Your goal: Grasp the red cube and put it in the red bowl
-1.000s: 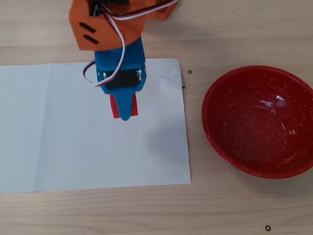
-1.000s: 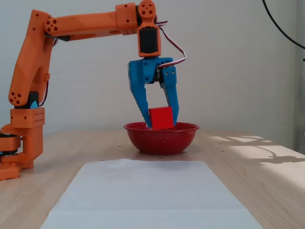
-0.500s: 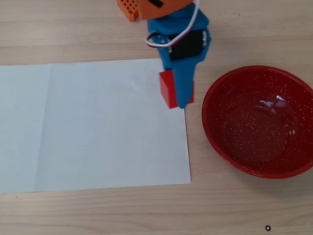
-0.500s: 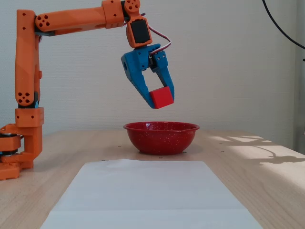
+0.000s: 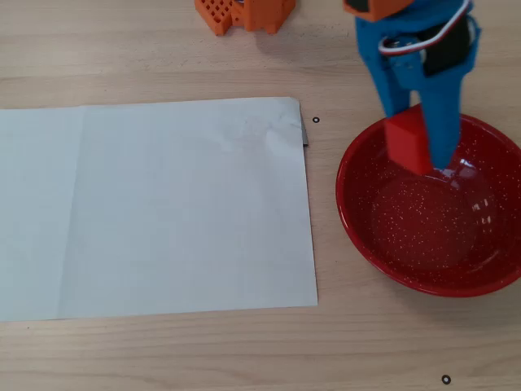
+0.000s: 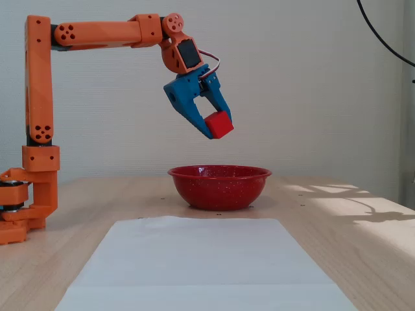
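The red cube [image 5: 407, 142] [image 6: 219, 124] hangs in the air, pinched between the blue fingers of my gripper [image 5: 425, 155] [image 6: 218, 126], which is shut on it. In the fixed view it is held well above the red bowl [image 6: 219, 186], roughly over its middle. From overhead, the cube lies over the upper left part of the red bowl [image 5: 383, 252], just inside the rim. The speckled bowl rests on the wooden table to the right of the paper.
A large white paper sheet [image 5: 155, 208] [image 6: 201, 265] covers the table left of the bowl. The orange arm base [image 6: 26, 207] [image 5: 244, 12] stands at the far edge in the overhead view. Small black marks [image 5: 316, 120] dot the wood.
The arm has swung right in the overhead view, carrying the cube from over the paper's edge to above the bowl. In the fixed view the gripper has risen slightly and tilted more.
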Robot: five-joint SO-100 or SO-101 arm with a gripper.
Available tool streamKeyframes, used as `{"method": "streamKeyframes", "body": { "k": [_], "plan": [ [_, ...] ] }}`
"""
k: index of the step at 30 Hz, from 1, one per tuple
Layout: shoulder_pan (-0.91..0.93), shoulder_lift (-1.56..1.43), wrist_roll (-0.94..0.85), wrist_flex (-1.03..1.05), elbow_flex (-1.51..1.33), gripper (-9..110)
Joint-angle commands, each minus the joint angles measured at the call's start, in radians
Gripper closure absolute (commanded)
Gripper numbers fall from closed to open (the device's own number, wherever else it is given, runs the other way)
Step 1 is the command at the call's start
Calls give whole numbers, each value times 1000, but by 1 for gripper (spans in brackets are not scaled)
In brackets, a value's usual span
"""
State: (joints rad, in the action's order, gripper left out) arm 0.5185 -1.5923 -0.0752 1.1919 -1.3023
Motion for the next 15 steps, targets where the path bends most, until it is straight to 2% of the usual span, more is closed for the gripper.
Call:
{"method": "streamKeyframes", "body": {
  "k": [1, 9, 15],
  "plan": [
    [44, -143, -26, -69, 17, 101],
    [107, -130, -41, -262, -143, 78],
    [112, -115, -43, -305, -183, 71]
  ]
}}
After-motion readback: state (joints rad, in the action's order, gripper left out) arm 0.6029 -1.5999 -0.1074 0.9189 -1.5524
